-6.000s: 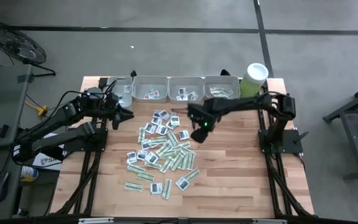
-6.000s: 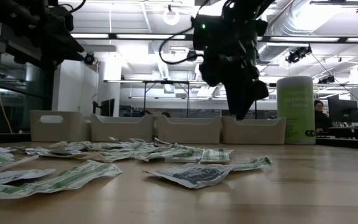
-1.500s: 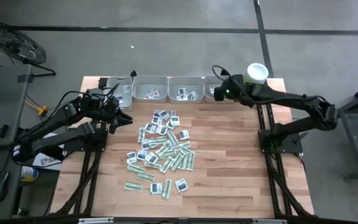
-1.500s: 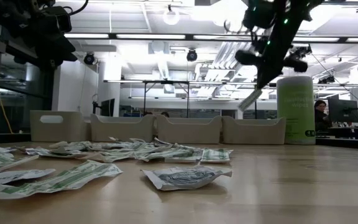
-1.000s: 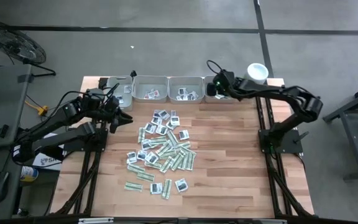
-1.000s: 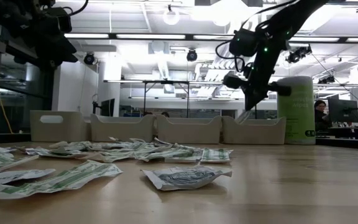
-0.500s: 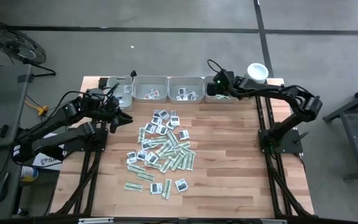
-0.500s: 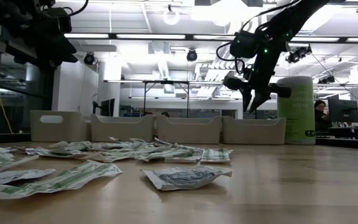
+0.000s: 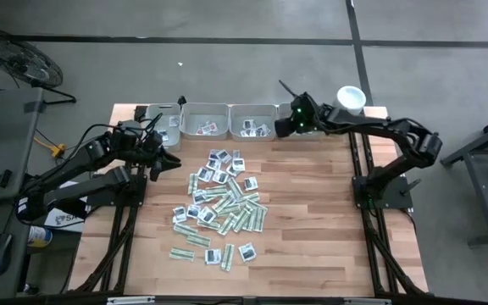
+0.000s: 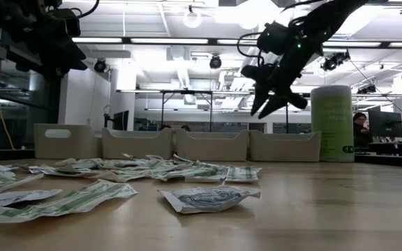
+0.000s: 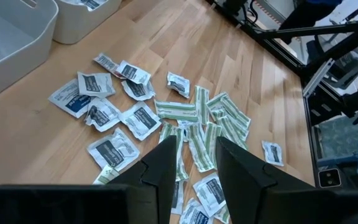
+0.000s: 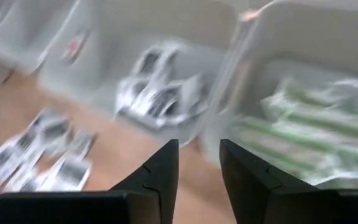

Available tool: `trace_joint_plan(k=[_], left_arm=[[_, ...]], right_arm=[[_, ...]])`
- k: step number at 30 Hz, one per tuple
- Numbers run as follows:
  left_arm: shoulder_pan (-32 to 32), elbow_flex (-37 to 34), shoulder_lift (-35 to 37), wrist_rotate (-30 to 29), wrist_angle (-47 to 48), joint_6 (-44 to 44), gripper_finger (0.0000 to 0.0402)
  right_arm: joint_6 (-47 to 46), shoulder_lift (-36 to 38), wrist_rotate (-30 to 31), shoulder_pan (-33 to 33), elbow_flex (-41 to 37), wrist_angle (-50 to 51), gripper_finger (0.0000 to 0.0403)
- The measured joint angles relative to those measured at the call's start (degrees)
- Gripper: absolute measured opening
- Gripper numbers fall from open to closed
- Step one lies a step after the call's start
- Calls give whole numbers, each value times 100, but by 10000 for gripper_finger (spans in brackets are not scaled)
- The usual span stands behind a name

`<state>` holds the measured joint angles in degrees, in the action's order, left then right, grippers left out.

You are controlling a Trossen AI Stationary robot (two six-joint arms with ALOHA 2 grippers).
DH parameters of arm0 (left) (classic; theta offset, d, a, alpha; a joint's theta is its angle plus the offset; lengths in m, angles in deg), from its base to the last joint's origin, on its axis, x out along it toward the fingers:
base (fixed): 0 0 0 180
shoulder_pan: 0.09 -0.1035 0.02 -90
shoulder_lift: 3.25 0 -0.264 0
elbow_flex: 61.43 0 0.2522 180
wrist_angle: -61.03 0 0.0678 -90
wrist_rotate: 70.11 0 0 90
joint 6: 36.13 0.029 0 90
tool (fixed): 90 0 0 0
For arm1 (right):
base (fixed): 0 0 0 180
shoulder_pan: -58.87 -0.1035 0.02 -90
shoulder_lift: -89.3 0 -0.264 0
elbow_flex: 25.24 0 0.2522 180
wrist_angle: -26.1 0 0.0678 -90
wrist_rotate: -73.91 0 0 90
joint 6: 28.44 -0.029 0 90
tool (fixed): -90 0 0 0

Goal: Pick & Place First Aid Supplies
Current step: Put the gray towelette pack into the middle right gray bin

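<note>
The right claw (image 10: 266, 106), fingers apart and empty above the trays (image 9: 252, 121), should swing to the sachets (image 9: 220, 202), picking an outlying one.

Below the right end effector (image 9: 288, 124) stands a row of trays (image 9: 252, 121); the tub (image 9: 349, 100) stands just beside it; bare counter (image 9: 312, 195) lies nearer its base.
</note>
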<state>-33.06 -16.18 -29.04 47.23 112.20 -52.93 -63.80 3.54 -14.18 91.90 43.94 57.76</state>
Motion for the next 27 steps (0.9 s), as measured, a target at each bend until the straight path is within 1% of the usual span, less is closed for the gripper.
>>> trace_joint_plan(k=[5,7,15,21,27], left_arm=[[0,0,1,1,2,0,112],[0,0,-1,2,2,0,112],[0,0,1,18,7,0,112],[0,0,-1,32,31,0,112],[0,0,1,173,54,129,112]], right_arm=[[86,0,-598,-416,0,12,104],[94,0,-730,-641,0,12,102],[385,0,-689,-1704,0,25,103],[73,0,-671,-2527,0,23,103],[516,0,-660,-3432,0,20,98]])
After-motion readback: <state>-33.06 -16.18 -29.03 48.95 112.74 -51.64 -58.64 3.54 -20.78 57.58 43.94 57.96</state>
